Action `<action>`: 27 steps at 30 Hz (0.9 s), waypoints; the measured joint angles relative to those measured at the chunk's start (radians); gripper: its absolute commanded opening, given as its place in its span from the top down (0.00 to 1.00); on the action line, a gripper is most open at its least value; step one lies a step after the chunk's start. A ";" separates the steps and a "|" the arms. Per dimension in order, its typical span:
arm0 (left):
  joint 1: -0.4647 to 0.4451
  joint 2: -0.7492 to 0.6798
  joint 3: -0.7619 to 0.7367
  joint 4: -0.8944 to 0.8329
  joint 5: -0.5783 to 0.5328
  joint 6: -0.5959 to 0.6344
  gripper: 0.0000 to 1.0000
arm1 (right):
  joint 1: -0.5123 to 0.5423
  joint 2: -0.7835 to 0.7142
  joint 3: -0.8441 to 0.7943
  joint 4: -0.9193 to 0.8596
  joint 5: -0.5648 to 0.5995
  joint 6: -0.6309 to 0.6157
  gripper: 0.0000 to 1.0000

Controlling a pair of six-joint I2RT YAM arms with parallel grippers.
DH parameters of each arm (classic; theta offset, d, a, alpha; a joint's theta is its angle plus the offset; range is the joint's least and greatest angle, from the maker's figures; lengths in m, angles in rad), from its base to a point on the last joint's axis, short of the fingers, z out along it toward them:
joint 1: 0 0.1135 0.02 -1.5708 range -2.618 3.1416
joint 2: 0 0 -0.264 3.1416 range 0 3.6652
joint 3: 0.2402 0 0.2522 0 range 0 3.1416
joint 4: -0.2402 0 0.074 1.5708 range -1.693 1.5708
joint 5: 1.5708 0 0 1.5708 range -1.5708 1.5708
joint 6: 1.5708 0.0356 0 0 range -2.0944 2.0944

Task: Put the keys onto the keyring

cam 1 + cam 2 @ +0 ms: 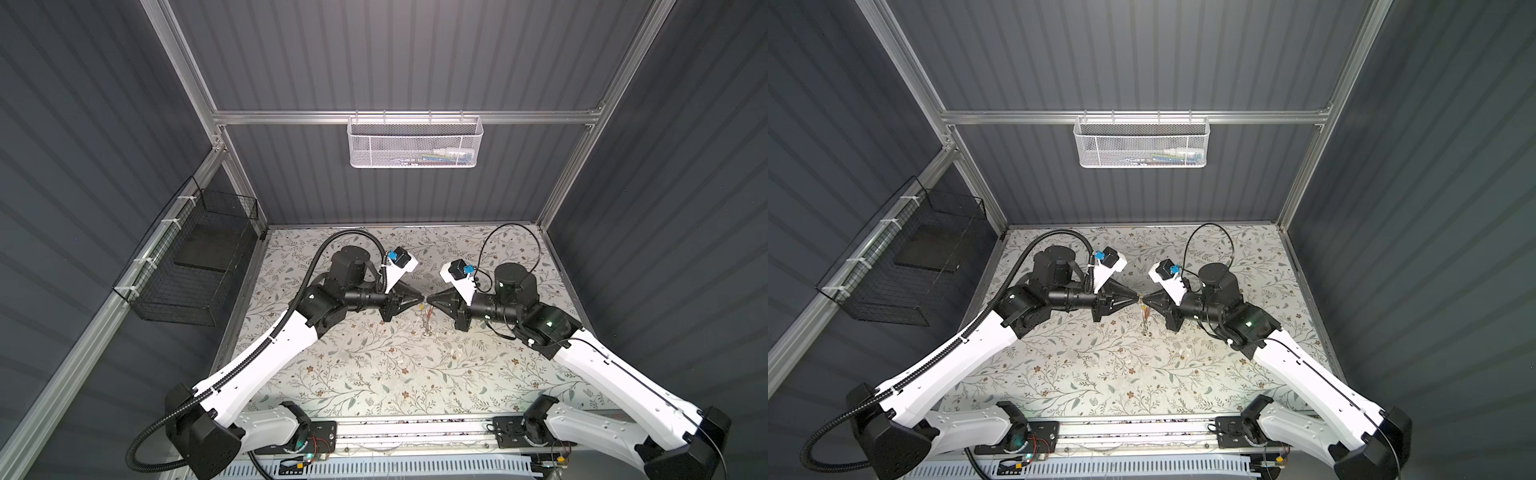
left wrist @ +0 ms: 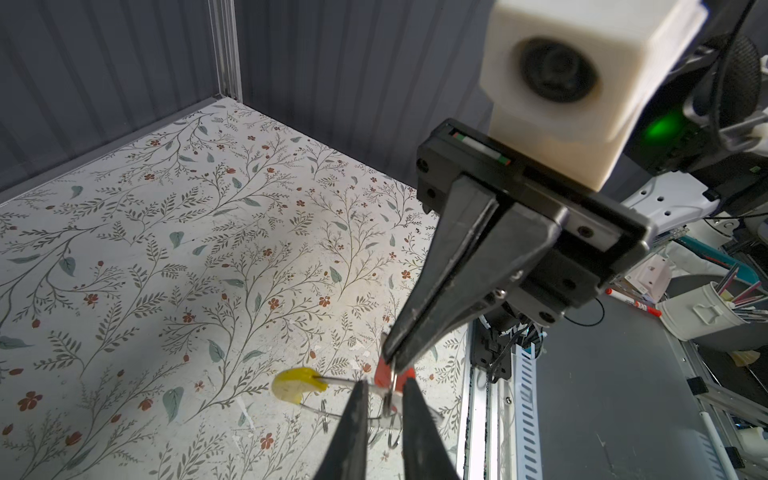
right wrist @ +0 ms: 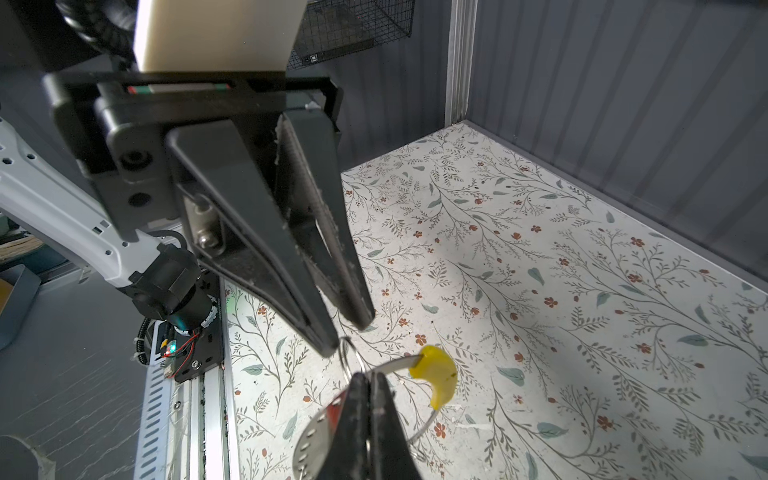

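Our right gripper [image 2: 390, 364] is clenched on the keys [image 2: 380, 375] by their keyring. Facing it, the left gripper [image 2: 385, 380] straddles the thin wire keyring [image 2: 297, 384]; we cannot tell if it grips. The mesh basket [image 1: 374, 146] holds oddments.

Stereo pair overhead, a camera per wrist
Both top views look steeply down from high in front over the whole table [image 1: 353, 374] and both arms; the left wrist view faces the right gripper [image 2: 390, 365] at close range, the right wrist view the left gripper [image 3: 347, 334], both sharing the keyring [image 2: 297, 384]
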 measured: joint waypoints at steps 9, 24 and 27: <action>0.000 0.007 0.000 -0.008 0.011 0.007 0.90 | 0.013 0.000 0.000 0.000 0.005 -0.002 1.00; 0.000 0.023 0.010 -0.016 0.037 0.015 0.96 | 0.018 0.000 0.000 -0.004 0.023 -0.004 1.00; 0.000 0.025 0.010 -0.019 0.038 0.015 0.96 | 0.019 0.000 0.000 -0.005 0.027 -0.004 1.00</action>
